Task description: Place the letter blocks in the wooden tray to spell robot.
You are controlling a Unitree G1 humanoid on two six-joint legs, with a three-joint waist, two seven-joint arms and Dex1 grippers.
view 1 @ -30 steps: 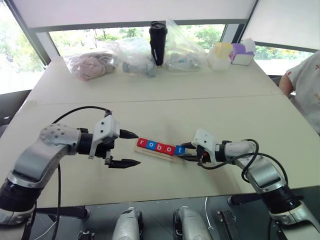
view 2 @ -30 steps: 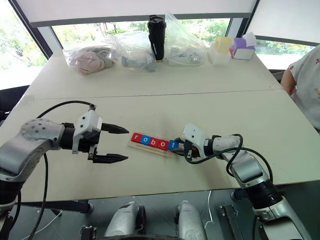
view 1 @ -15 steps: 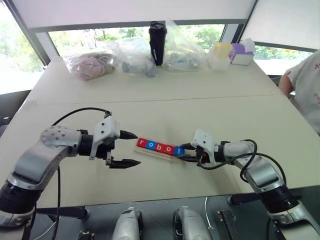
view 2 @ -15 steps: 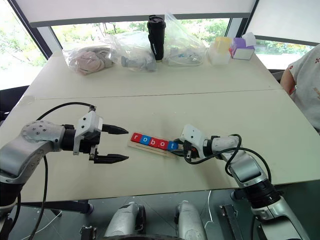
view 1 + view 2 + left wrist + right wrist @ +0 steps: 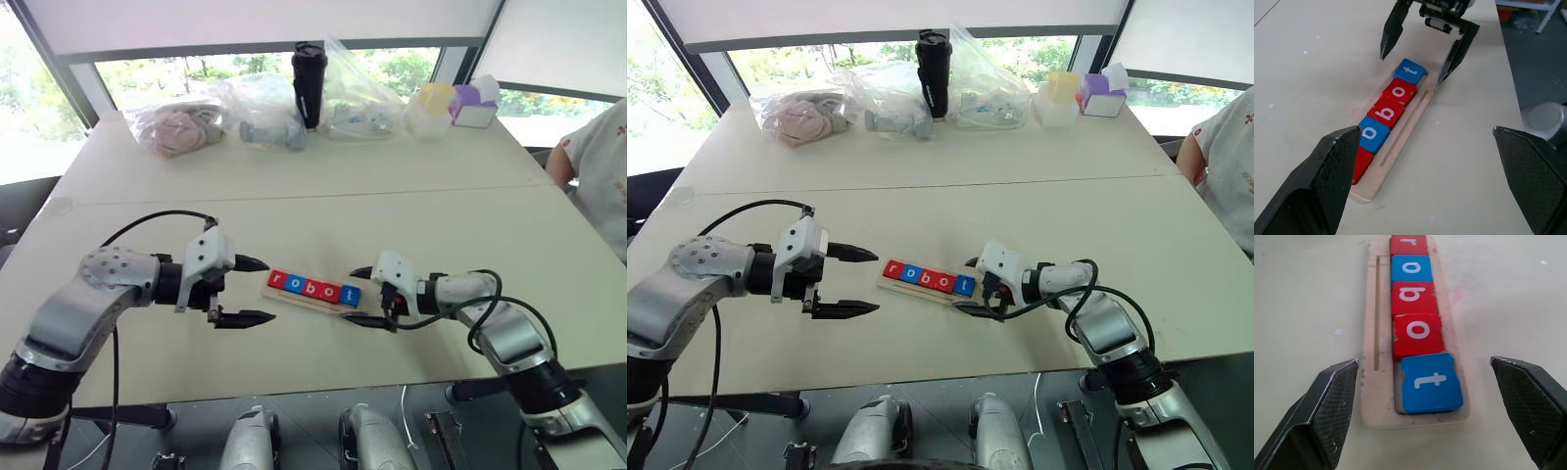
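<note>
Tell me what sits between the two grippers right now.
In the left eye view, the wooden tray with the five letter blocks spelling robot lies between the left gripper and right gripper.

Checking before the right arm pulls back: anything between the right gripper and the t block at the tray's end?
Nothing visible. The right gripper is open, a finger on each side of the tray end, touching nothing. The blue t block sits in the tray, bare table around it.
</note>
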